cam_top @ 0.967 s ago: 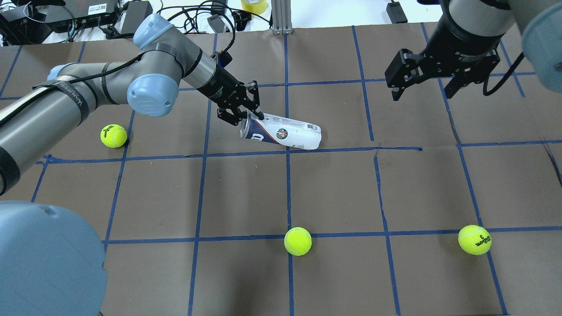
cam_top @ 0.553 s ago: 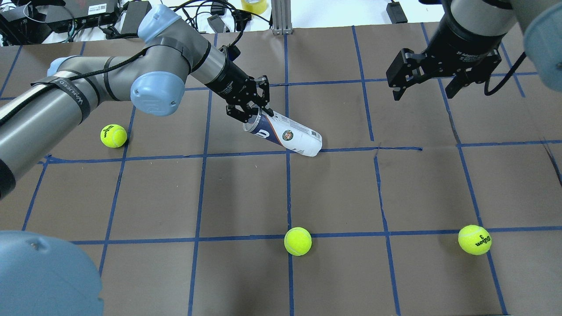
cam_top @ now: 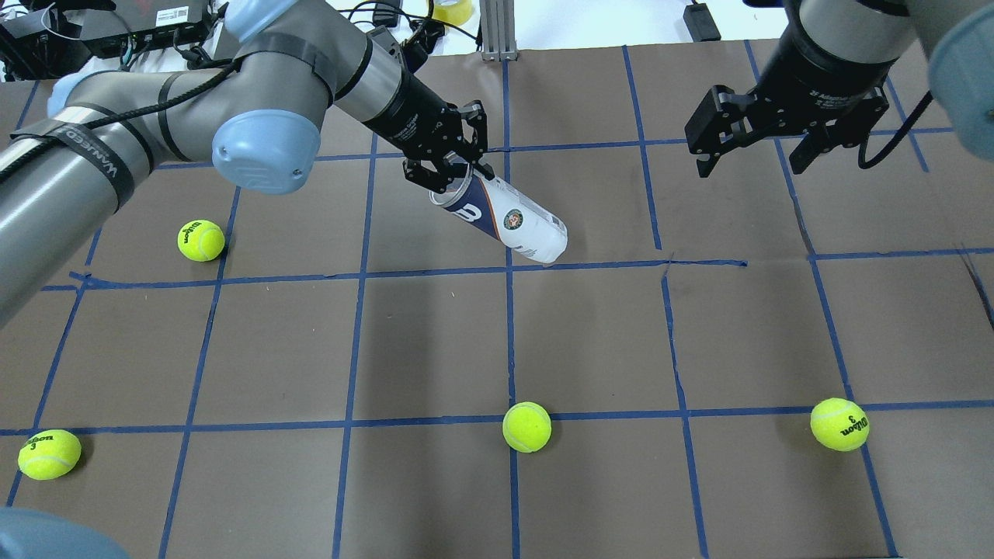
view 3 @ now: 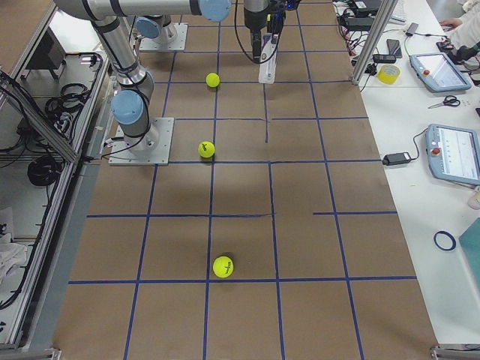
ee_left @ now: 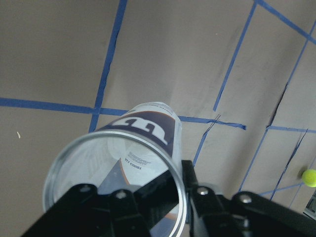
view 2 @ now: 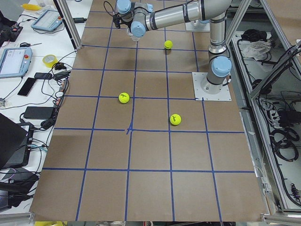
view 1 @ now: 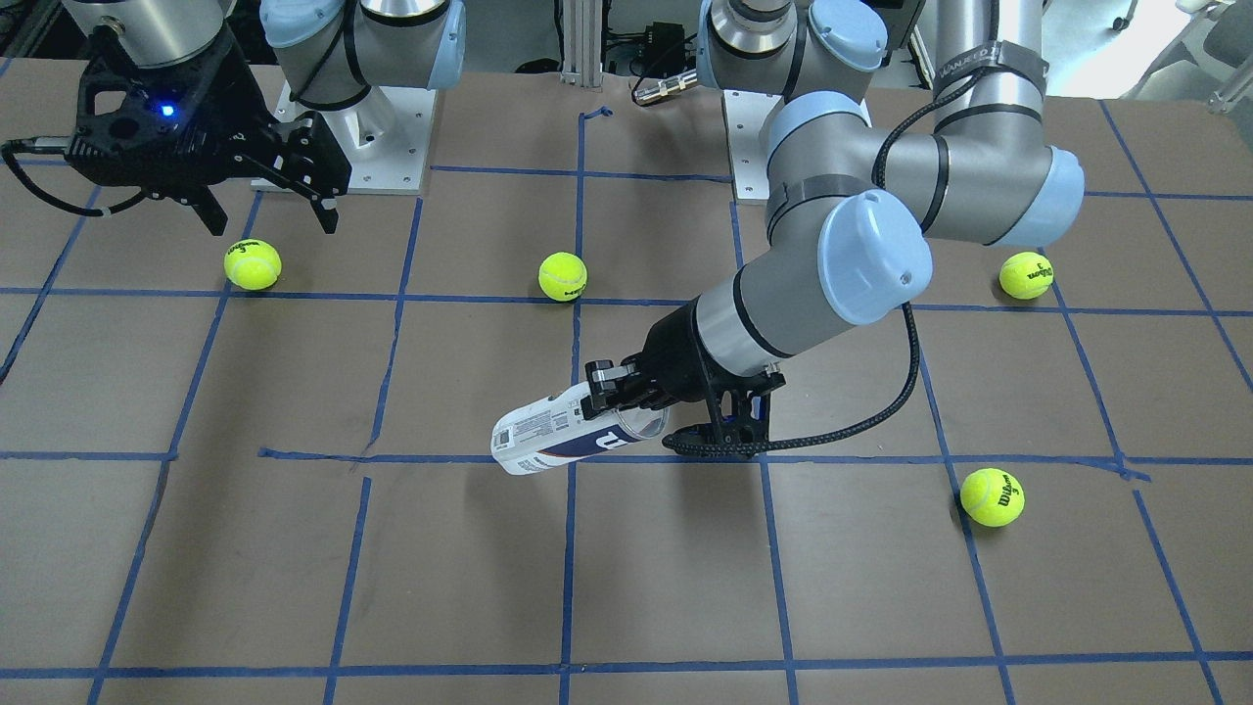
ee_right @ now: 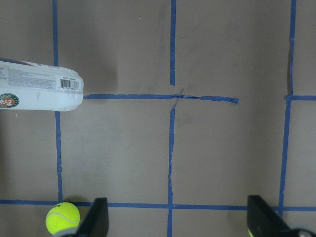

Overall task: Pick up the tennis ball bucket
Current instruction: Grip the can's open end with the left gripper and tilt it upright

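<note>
The tennis ball bucket (cam_top: pixel 514 222) is a clear can with a white-and-navy label. It hangs tilted, open mouth up and closed base low near a blue tape line. My left gripper (cam_top: pixel 458 175) is shut on the rim of its open mouth, one finger inside and one outside. The front view shows the can (view 1: pixel 544 433) slanting down from the left gripper (view 1: pixel 626 409). In the left wrist view the rim and label (ee_left: pixel 148 129) fill the lower frame. I cannot tell whether the base touches the table. My right gripper (cam_top: pixel 749 159) is open and empty at the far right; the can's base (ee_right: pixel 42 92) shows in its wrist view.
Several yellow-green tennis balls lie loose on the brown table: one at the left (cam_top: pixel 201 240), one front centre (cam_top: pixel 526 426), one front right (cam_top: pixel 839 424), one front left (cam_top: pixel 49 454). Cables and boxes (cam_top: pixel 155 23) sit beyond the far edge.
My left gripper has risen and moved away from me with the can's mouth, so the can tilts more steeply. The arm's elbow lifted, uncovering the front-left ball. The right arm barely moved.
</note>
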You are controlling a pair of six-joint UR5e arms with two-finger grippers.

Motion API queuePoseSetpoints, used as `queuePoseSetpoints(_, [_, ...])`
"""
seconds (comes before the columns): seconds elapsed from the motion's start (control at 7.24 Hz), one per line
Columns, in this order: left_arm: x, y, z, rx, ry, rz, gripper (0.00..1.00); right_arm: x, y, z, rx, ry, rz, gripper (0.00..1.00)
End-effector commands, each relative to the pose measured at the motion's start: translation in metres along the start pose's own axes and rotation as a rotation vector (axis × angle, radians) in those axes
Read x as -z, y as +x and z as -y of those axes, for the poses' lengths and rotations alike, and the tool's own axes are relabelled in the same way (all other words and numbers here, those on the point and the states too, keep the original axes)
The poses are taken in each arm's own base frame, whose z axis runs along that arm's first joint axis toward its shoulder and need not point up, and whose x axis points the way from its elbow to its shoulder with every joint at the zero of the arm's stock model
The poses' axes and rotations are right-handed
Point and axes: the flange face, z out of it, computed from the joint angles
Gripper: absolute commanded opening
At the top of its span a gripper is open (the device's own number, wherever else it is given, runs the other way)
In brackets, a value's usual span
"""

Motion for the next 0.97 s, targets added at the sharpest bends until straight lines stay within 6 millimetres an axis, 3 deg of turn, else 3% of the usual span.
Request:
queuePoseSetpoints(0.0, [0.045, 0.02, 0.014, -0.044, 0.151, 0.124, 0.0, 0.0, 0.0, 0.0, 0.0, 0.0, 0.0, 1.0])
queuePoseSetpoints(0.14, [0.054, 0.025, 0.013, -0.082, 0.218, 0.233, 0.0, 0.0, 0.0, 0.0, -0.002, 0.001, 0.0, 1.0])
queuePoseSetpoints(0.28, [0.039, 0.039, 0.001, -0.178, 0.253, 0.372, 0.0, 0.0, 0.0, 0.0, -0.002, 0.001, 0.0, 1.0])
queuePoseSetpoints(0.69, [-0.008, 0.024, 0.003, -0.379, 0.139, 0.616, 0.0, 0.0, 0.0, 0.0, -0.002, 0.0, 0.0, 1.0])
queuePoseSetpoints(0.83, [-0.016, 0.022, 0.009, -0.401, 0.131, 0.628, 0.0, 0.0, 0.0, 0.0, -0.002, 0.0, 0.0, 1.0])
